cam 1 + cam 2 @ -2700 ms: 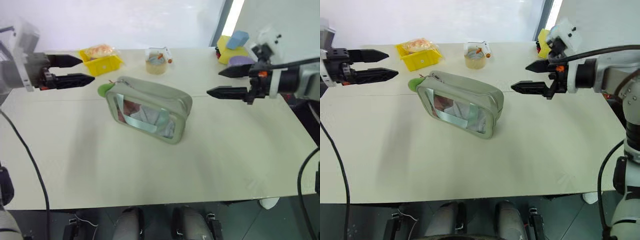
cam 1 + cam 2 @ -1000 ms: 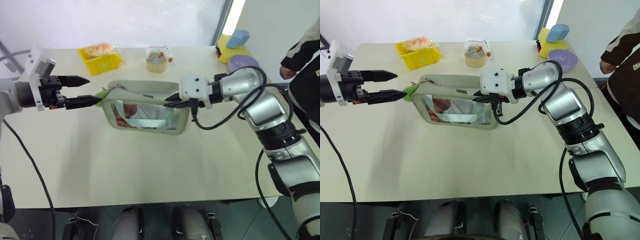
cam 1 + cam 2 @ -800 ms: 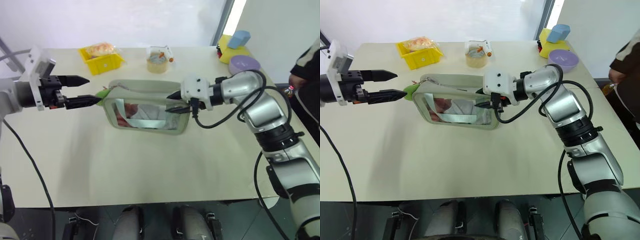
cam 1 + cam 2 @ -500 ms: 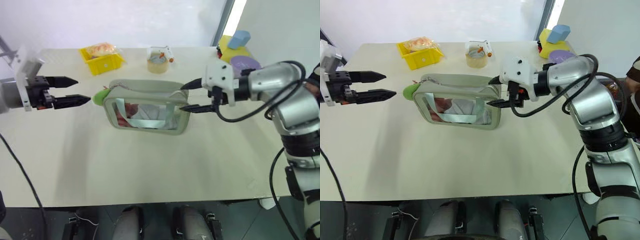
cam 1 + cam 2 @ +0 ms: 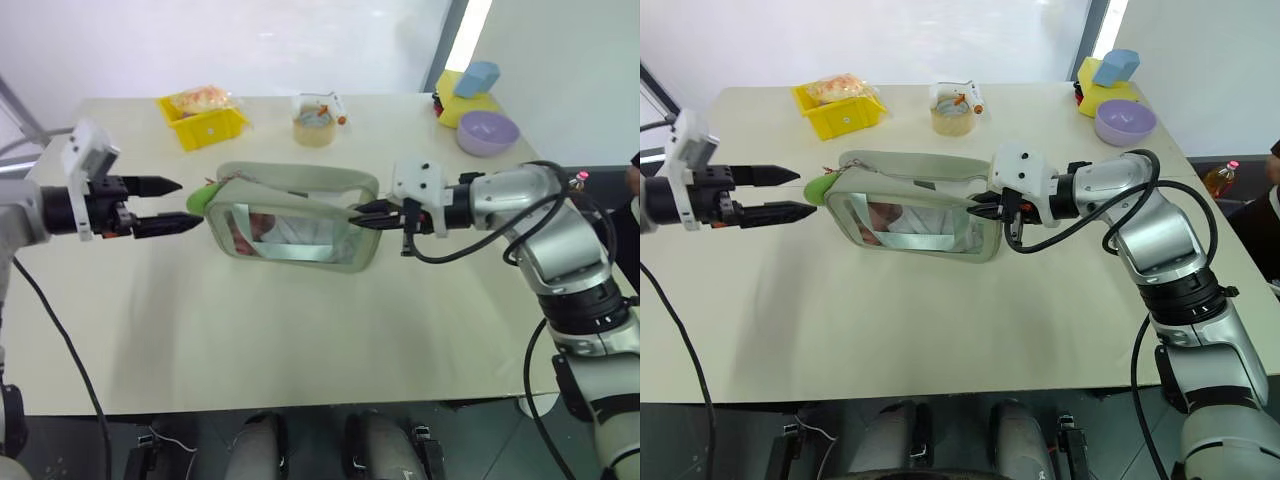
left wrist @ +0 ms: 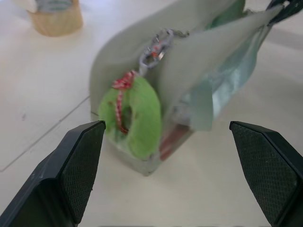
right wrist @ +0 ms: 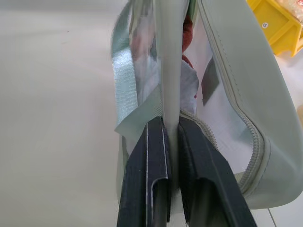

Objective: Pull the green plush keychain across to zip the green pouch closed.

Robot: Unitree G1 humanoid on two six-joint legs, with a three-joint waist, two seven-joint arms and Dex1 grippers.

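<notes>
Right gripper has re-clamped the green pouch edge, wrist view shows.

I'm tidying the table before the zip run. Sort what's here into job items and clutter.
For the job:
green pouch
green plush keychain
right pincer, shut on the pouch's edge
left pincer, open beside the keychain

Lying about:
yellow bin
tape roll
purple bowl
blue block

pouch: matt sage cloth, with a glossy clear plastic window
keychain: fuzzy lime plush on a metal clasp
right gripper: smooth black plastic
left gripper: finely textured pads
tabletop: smooth, matt cream
</notes>
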